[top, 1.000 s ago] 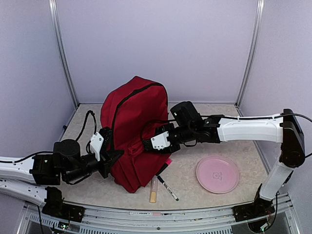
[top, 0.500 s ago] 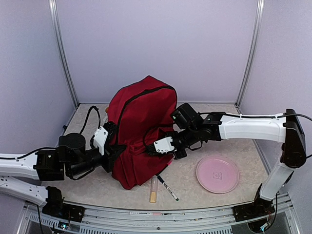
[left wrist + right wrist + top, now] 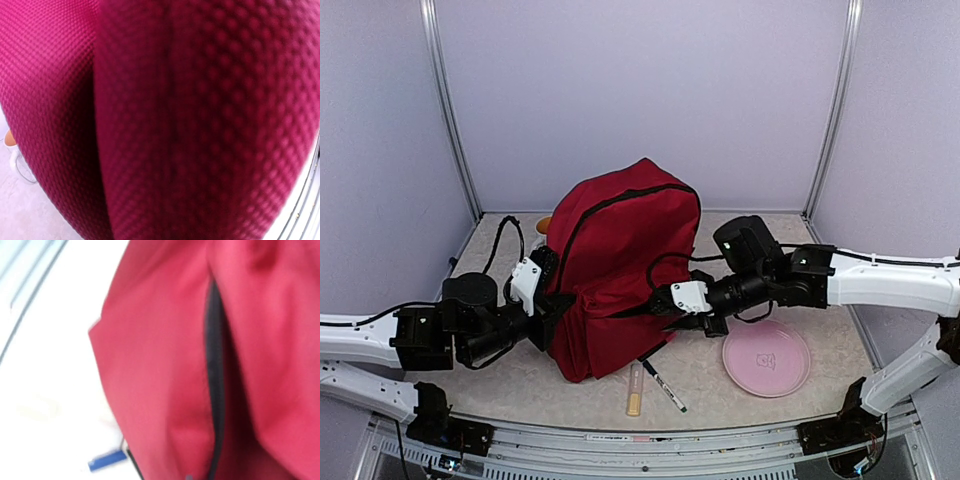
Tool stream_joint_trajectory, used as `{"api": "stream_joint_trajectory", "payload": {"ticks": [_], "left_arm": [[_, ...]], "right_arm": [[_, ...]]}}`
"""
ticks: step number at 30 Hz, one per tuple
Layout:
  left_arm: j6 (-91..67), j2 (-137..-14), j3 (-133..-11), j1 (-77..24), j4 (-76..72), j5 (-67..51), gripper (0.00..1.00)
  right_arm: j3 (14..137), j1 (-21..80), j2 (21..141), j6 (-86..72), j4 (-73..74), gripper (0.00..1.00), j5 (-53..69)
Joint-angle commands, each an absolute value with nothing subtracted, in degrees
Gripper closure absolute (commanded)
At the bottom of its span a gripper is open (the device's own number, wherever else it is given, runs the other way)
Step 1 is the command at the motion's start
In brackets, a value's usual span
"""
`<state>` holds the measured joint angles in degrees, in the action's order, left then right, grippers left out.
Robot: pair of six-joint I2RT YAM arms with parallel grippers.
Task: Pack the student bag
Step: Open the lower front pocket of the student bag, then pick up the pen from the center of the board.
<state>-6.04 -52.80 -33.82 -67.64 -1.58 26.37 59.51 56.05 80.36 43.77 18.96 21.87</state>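
Two grippers against the student bag [image 3: 620,250], upright mid-table: left gripper [image 3: 550,308] closed tight at its left flank, right gripper [image 3: 658,304] at its lower front, jaws slightly open. Risk: toppling forward onto the marker [image 3: 664,385], through a hard tug or slack fabric slipping free.

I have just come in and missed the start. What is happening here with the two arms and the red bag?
Both arms work on the student bag, which stands upright in the middle. The left hand is closed against its left side, the grip itself hidden by fabric. The right hand is at its lower front, grip unclear. A pen, a yellowish tube and a pink plate lie outside the bag.
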Motion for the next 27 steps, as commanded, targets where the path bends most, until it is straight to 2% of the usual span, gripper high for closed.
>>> {"api": "stream_joint_trajectory", "payload": {"ticks": [1, 2, 7, 12, 16, 20, 23, 26, 27], "left_arm": [[-6.0, -51.8, -35.4, -68.2, -6.0, 27.9, 1.00], [-6.0, -51.6, -35.3, -68.2, -6.0, 27.9, 1.00], [-6.4, -50.4, -34.8, -68.5, -6.4, 27.9, 1.00], [-6.5, -50.2, -34.7, -68.7, -6.2, 27.5, 1.00], [-7.2, -50.1, -34.9, -69.0, -5.7, 28.2, 1.00], [-7.5, -49.7, -34.8, -69.0, -5.3, 28.5, 1.00], [-7.5, -49.9, -35.1, -68.9, -5.1, 28.7, 1.00], [-7.3, -50.2, -35.4, -69.0, -4.8, 28.4, 1.00], [-7.3, -50.3, -35.5, -69.0, -4.6, 28.4, 1.00]], "right_arm": [[59.6, 58.6, 74.9, 24.7, 11.5, 0.62, 24.0], [59.2, 59.1, 74.0, 18.5, 9.8, 0.58, 22.4], [53.3, 65.2, 73.1, -8.9, 7.3, 0.58, 1.7], [56.7, 69.9, 85.1, -29.3, 22.0, 0.50, -8.6], [62.6, 73.5, 96.0, -33.8, 31.6, 0.36, -11.3], [65.2, 74.4, 103.1, -34.3, 35.0, 0.34, -11.1], [65.6, 73.8, 106.2, -34.1, 35.7, 0.40, -12.1], [65.6, 73.3, 108.1, -33.5, 34.6, 0.59, -10.8], [65.5, 73.3, 108.6, -33.4, 34.5, 0.69, -10.4]]}}
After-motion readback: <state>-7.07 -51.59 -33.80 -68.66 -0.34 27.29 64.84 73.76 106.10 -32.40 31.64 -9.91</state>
